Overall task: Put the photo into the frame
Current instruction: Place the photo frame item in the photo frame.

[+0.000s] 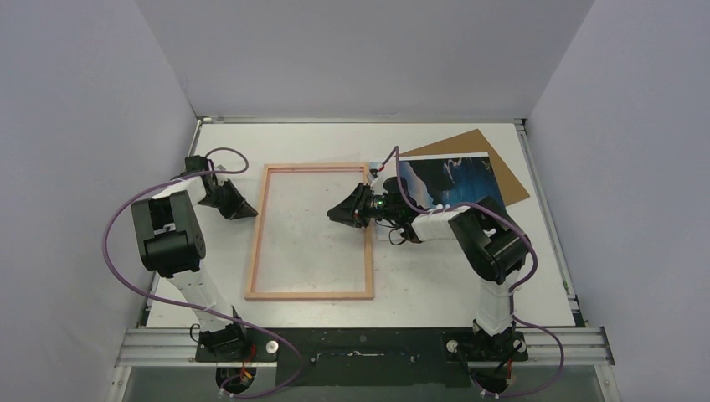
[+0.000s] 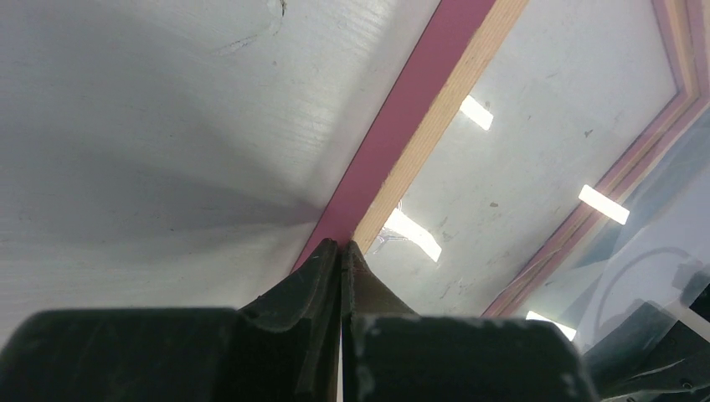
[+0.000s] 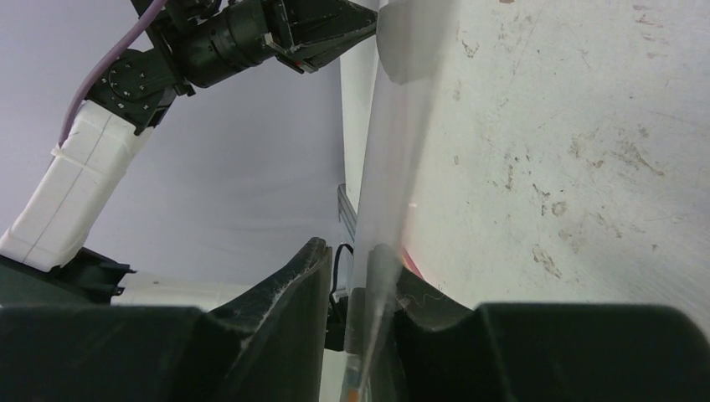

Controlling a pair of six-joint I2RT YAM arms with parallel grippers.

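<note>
The frame (image 1: 255,234) lies tan back up in the middle of the table, with a clear sheet (image 1: 310,251) in it. The photo (image 1: 452,180) lies picture up to its right, on the brown backing board (image 1: 502,163). My left gripper (image 1: 251,213) is shut and empty. Its tips (image 2: 342,247) rest at the frame's left rail (image 2: 410,109), pink outside and tan on top. My right gripper (image 1: 331,215) is above the frame near its right rail. Its jaws (image 3: 356,251) stand slightly apart around the edge of the clear sheet (image 3: 393,151). The sheet touches one finger, with a gap to the other.
The left arm (image 3: 243,38) shows across the frame in the right wrist view. Grey walls enclose the table on three sides. A metal rail (image 1: 360,345) runs along the near edge by the arm bases. Purple cables loop beside both arms.
</note>
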